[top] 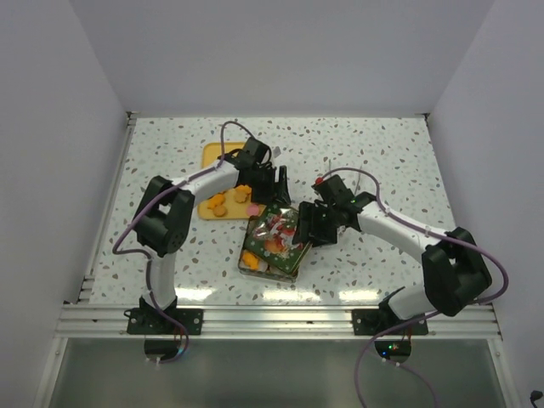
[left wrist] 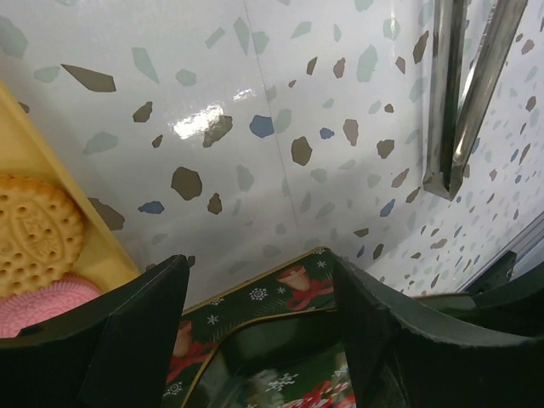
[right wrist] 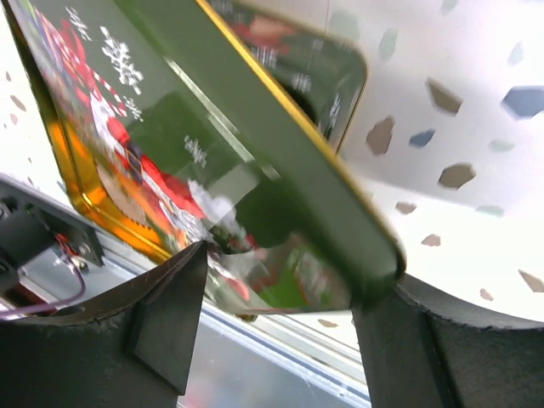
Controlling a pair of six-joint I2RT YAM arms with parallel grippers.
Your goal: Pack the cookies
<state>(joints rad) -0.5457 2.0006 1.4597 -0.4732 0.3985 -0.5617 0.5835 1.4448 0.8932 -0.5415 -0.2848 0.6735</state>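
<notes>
- The left gripper (top: 276, 194) hung over the gap between the yellow tray (top: 211, 157) and the green Christmas tin (top: 274, 242). Its jaws were spread wide with nothing between them.
- In the left wrist view, the far corner of the tin showed just below that gripper's dark fingers (left wrist: 127, 340).
- The right gripper (top: 304, 228) was at the right edge of the tin, with its jaws set well apart.
- In the right wrist view, the tin's lid (right wrist: 212, 144) sat tilted across the space between the right gripper's fingers (right wrist: 161, 323). It looked to touch both, but the picture was blurred and I could not tell whether it was gripped.
- Several orange-brown cookies (top: 229, 200) lay at the near end of the tray. Up close, a round tan one (left wrist: 34, 234) sat just beside a pink one (left wrist: 47, 306).
- Another orange cookie (top: 252, 257) showed in the near left corner of the tin.
- A shiny metal piece (left wrist: 463, 93), possibly tongs, lay on the speckled table (top: 382, 153) beyond the tin.
</notes>
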